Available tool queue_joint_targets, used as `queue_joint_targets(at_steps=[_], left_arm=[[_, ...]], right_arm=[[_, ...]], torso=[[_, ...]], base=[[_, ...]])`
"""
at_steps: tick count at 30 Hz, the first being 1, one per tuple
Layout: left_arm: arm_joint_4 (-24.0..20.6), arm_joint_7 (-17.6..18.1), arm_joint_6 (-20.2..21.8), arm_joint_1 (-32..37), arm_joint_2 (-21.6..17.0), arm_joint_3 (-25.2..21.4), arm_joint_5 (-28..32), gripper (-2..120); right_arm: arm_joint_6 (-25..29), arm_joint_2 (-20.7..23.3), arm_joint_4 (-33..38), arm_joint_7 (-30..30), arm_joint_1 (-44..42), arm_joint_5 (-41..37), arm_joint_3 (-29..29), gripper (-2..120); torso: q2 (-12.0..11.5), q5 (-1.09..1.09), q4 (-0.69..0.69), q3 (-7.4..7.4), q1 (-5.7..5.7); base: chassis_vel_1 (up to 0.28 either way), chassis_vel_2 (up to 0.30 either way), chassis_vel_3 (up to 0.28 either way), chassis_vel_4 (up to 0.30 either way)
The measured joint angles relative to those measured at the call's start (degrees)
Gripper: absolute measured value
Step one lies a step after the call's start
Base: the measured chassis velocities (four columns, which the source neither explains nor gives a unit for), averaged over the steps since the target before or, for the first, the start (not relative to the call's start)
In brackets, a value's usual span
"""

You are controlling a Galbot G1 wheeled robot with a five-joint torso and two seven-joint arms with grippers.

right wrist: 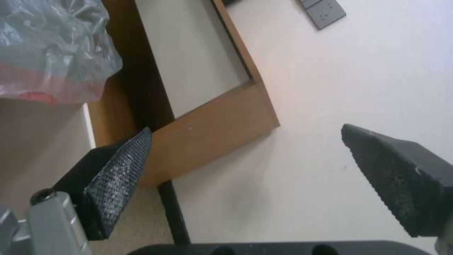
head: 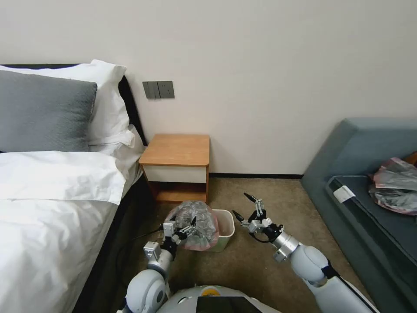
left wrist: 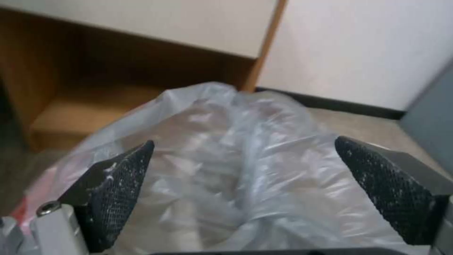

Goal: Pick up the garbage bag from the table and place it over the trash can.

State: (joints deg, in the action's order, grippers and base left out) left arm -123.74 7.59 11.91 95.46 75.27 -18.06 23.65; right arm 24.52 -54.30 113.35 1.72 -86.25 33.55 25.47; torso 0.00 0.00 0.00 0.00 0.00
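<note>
Garbage bag (head: 197, 224) is already draped over the trash can (head: 224, 235), bunched toward its bed side. Your left gripper (head: 190, 228) is spread wide against it, probably having let go; right gripper (head: 246, 207) hangs apart beside the can.

The garbage bag (head: 197, 224) looks like thin, glossy, wrinkled plastic, translucent grey with a pinkish rim. The trash can (head: 223, 234) is smooth cream plastic with a soft sheen. The table (head: 178, 150) shows matt light-brown wood and 1 smooth white drawer front. My 2 grippers, the left gripper (left wrist: 243, 170) and the right gripper (right wrist: 245, 159), carry rough, black, cross-hatched fingers (left wrist: 120, 184) on brushed grey metal.
</note>
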Motion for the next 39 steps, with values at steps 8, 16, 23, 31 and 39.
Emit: queue_joint_targets(at_steps=[8, 16, 23, 31, 39], left_arm=[[3.6, 1.8, 1.0, -2.3, 2.2, -0.5, 0.0, 98], [6.1, 1.7, 1.7, -3.0, 2.4, -0.8, -1.0, 98], [7.3, 2.2, 1.6, -3.7, 2.9, -1.4, -1.8, 96], [8.2, 3.8, 1.5, -3.9, 3.3, -1.2, -1.7, 94], [7.3, 6.6, 6.7, -5.0, 4.1, -0.5, 0.5, 91]], right_arm=[[0.0, -0.6, 1.7, 0.3, -0.4, -1.3, 2.6, 100], [0.9, -3.0, 3.8, 0.3, -3.0, -2.5, 5.8, 100], [0.8, -4.5, 5.3, 0.2, -3.7, -3.4, 7.0, 100], [0.7, -5.8, 5.4, 0.2, -3.8, -3.3, 6.8, 100], [0.9, -6.0, 5.2, 0.2, -4.1, -3.2, 7.0, 100]], torso=[[0.0, -0.01, 0.0, 0.0, 0.0], [0.0, 0.0, -0.01, 0.0, 0.0], [0.0, -0.01, -0.01, 0.0, 0.0], [0.0, 0.0, 0.0, 0.0, 0.0], [0.0, 0.0, 0.0, 0.0, 0.0]], base=[[0.0, 0.0, 0.0, 0.0], [0.0, 0.0, 0.0, 0.0], [0.0, 0.0, 0.0, 0.0], [0.0, 0.0, 0.0, 0.0], [0.0, 0.0, 0.0, 0.0]])
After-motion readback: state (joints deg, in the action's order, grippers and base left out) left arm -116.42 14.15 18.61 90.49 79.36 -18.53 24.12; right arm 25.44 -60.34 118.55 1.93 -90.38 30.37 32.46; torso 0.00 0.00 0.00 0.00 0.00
